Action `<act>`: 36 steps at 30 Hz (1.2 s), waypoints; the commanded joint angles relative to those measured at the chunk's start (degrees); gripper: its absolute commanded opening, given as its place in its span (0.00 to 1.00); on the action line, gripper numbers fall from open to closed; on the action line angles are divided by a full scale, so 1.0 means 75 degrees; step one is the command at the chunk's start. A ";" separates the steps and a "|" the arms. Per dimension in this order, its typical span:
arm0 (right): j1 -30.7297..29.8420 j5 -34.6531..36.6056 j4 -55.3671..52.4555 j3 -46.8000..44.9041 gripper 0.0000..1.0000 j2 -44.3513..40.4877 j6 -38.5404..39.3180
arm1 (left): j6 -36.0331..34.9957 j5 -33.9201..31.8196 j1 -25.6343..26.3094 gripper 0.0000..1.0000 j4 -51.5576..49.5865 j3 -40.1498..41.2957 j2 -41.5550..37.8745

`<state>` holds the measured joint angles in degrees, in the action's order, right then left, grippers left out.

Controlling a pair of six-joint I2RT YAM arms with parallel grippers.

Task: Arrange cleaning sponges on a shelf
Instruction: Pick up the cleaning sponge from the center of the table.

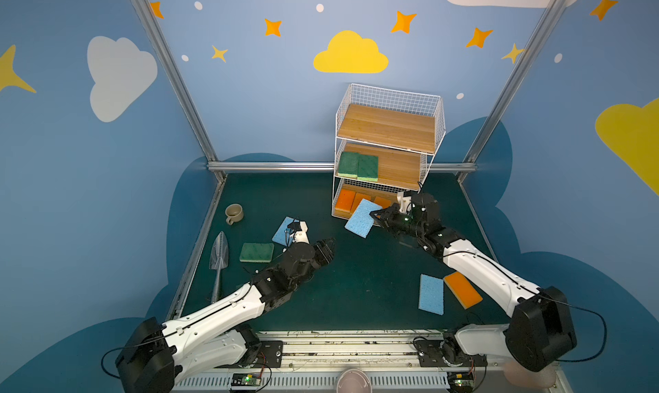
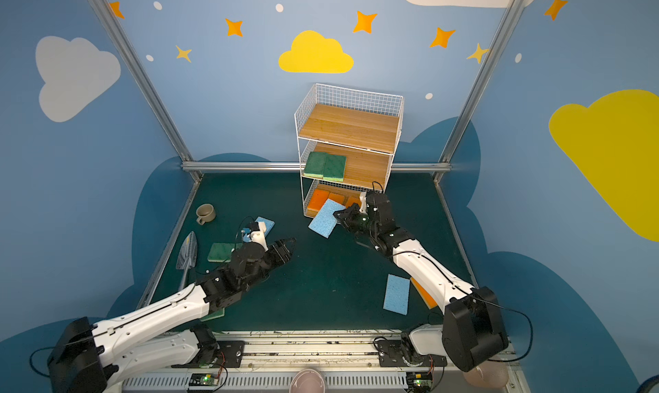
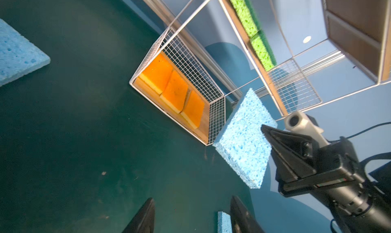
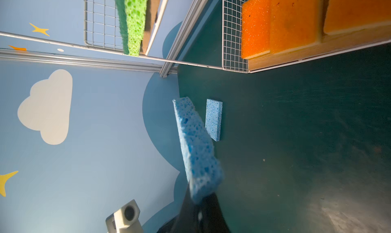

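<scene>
**Blue sponge in right jaws, at foot of shelf**

Found right gripper [image 1: 374,218] pinched shut on one edge of a light blue sponge [image 1: 360,219]; same grip seen close up in the right wrist view. Noted the sponge tilted and clear of the mat [image 1: 356,284]. It juts ahead of those jaws, just in front of the shelf [image 1: 387,127] at its lowest board. Counted three orange sponges [image 3: 173,90] on that board, just past the held one. Counted two green sponges [image 1: 357,166] side by side on the middle board, above the right jaws.

Found left gripper [image 1: 330,249] with jaws apart, nothing gripped in both top views. Well apart from the shelf, tips aimed toward the right jaws.

Logged behind the left jaws: a green sponge [image 1: 256,252] flat on the mat and a second blue sponge [image 1: 281,229] partly hidden by the wrist camera [image 1: 299,230]. Farther back, a beige mug [image 1: 234,213] and a metal trowel [image 1: 218,263].

Logged behind the right jaws, beside that forearm: a third blue sponge [image 1: 431,294] just beside an orange sponge [image 1: 463,289].
</scene>
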<state>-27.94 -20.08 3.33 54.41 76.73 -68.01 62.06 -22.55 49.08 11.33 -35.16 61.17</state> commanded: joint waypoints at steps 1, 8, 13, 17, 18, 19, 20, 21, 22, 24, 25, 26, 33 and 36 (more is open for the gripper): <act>-0.0050 0.0095 0.0366 0.0169 0.00 0.0032 -0.0248 | 0.0423 -0.0307 0.0023 0.56 0.1380 -0.0056 0.0400; -0.0036 -0.0162 0.0597 0.0258 0.00 0.0152 -0.0361 | 0.1301 0.0139 0.0020 0.56 0.2324 -0.0047 0.1064; -0.0036 -0.0328 0.0885 0.0278 0.00 0.0280 -0.0448 | 0.1629 0.0321 0.0036 0.55 0.2851 -0.0044 0.1398; -0.0048 -0.0392 0.0971 0.0315 0.00 0.0330 -0.0471 | 0.1801 0.0316 0.0030 0.50 0.3052 -0.0091 0.1538; -0.0059 -0.0394 0.0982 0.0304 0.00 0.0330 -0.0483 | 0.1820 0.0322 0.0017 0.49 0.3081 -0.0102 0.1556; -0.0059 -0.0402 0.1014 0.0301 0.00 0.0333 -0.0493 | 0.1850 0.0328 0.0031 0.47 0.3094 -0.0133 0.1582; -0.0059 -0.0417 0.1030 0.0304 0.00 0.0331 -0.0495 | 0.1870 0.0340 0.0029 0.46 0.3105 -0.0157 0.1626; -0.0059 -0.0426 0.1038 0.0304 0.00 0.0327 -0.0489 | 0.1906 0.0355 0.0027 0.44 0.3128 -0.0173 0.1645; -0.0059 -0.0433 0.1049 0.0304 0.00 0.0320 -0.0506 | 0.1937 0.0360 0.0030 0.43 0.3149 -0.0197 0.1684; -0.0062 -0.0463 0.1078 0.0304 0.00 0.0315 -0.0507 | 0.1996 0.0381 0.0019 0.41 0.3208 -0.0231 0.1784; -0.0067 -0.0484 0.1077 0.0304 0.00 0.0316 -0.0507 | 0.2030 0.0378 0.0030 0.40 0.3256 -0.0240 0.1822; -0.0071 -0.0505 0.1100 0.0293 0.00 0.0326 -0.0507 | 0.2066 0.0380 0.0030 0.39 0.3287 -0.0256 0.1863; -0.0061 -0.0615 0.1176 0.0222 0.00 0.0293 -0.0513 | 0.2165 0.0398 -0.0025 0.36 0.3416 -0.0421 0.2092; -0.0049 -0.0628 0.1151 0.0187 0.00 0.0280 -0.0483 | 0.2115 0.0374 -0.0097 0.34 0.3516 -0.0428 0.2088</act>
<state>-28.23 -23.66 10.55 55.07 78.83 -71.90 78.04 -19.70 48.86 35.57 -37.08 76.90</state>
